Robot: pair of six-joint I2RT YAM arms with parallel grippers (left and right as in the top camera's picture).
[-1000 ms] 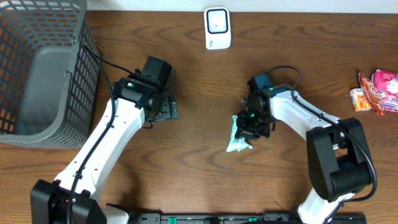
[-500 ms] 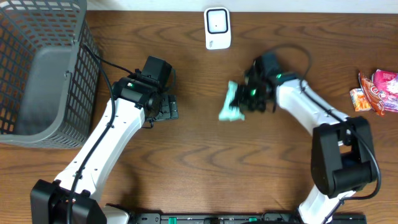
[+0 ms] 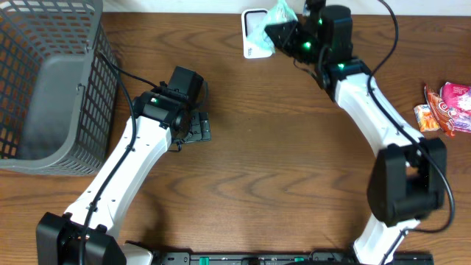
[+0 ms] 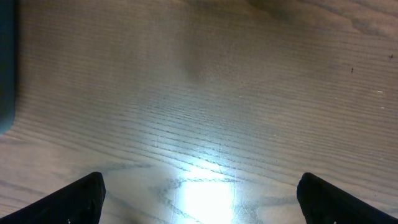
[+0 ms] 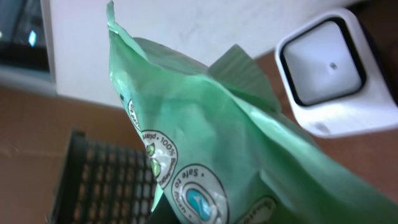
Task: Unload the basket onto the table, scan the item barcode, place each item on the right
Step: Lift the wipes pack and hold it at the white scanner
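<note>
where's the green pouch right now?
Overhead view: at the far edge of the table, centre, the green pouch is held by the right gripper, right beside the white scanner.

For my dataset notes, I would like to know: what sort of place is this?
Probably a mock shop checkout: a white barcode scanner, a grey basket and snack packets on a wooden table.

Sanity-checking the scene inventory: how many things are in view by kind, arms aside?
Basket: 1
Scanner: 1
Green pouch: 1
Snack packs: 3, as far as the right edge shows
Total: 6
</note>
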